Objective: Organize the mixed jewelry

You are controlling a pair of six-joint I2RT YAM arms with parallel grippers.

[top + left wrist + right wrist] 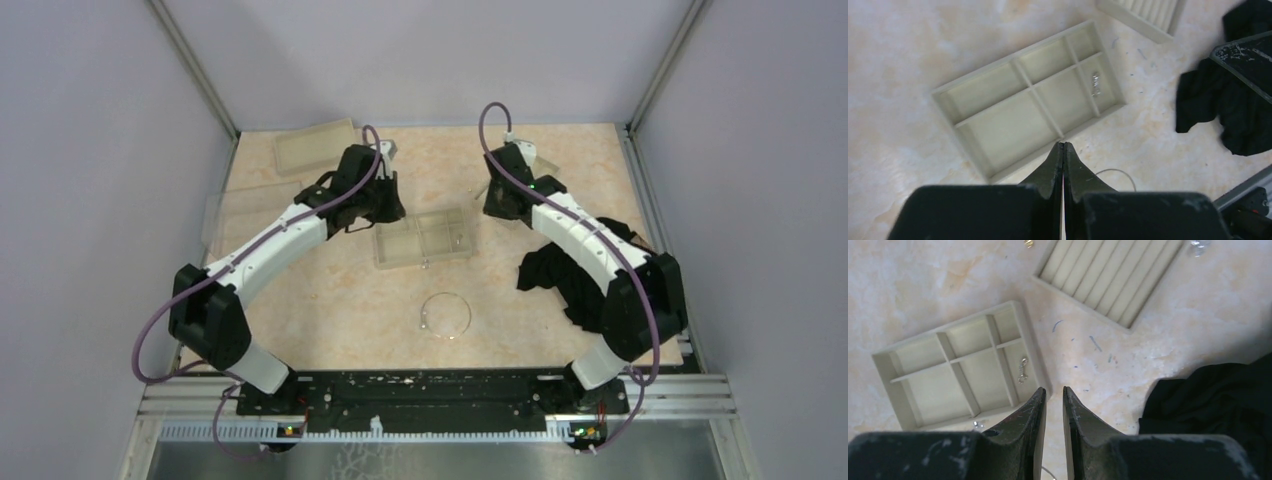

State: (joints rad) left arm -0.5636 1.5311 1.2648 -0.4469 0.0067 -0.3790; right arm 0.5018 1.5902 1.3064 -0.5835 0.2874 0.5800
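A thin silver wire hoop (445,315) lies on the table in front of a beige compartment tray (400,245). A small silver bit (1095,84) lies in one narrow compartment of that tray (1013,57); it also shows in the right wrist view (1022,369). Another tiny silver bit (978,424) lies on the table beside the tray's (943,328) near wall. A gold bit (1028,243) and a silver bit (1198,246) lie near a ridged tray (1108,275). My left gripper (1063,145) is shut and empty above the tray's back edge. My right gripper (1054,390) is slightly open and empty, right of the tray.
A black cloth (560,270) lies crumpled under the right arm. A flat beige tray (315,145) sits at the back left, and a clear lid (245,205) lies at the left wall. Grey walls enclose the table.
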